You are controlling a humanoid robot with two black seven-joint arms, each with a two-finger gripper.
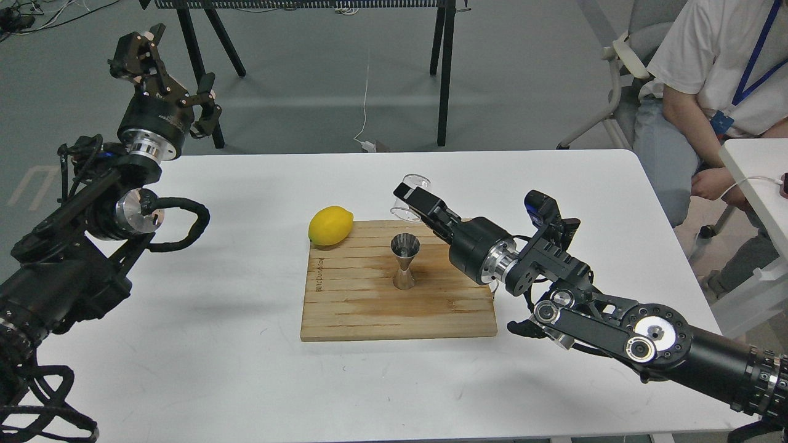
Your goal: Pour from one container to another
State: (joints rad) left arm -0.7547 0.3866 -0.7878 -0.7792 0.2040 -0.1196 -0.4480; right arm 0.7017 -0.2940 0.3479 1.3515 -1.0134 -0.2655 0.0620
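A small clear cup [411,192] hangs in the air, tilted, with my right gripper [414,202] shut on it. It is just above and slightly behind the steel jigger [405,261], which stands upright near the middle of the wooden board [369,307]. My left gripper [165,72] is raised high at the far left, beyond the table's back edge, open and holding nothing.
A yellow lemon [330,225] lies at the board's back left corner. The board rests on a white table [215,344]. A seated person [708,80] is at the far right, and black stand legs [443,74] rise behind the table.
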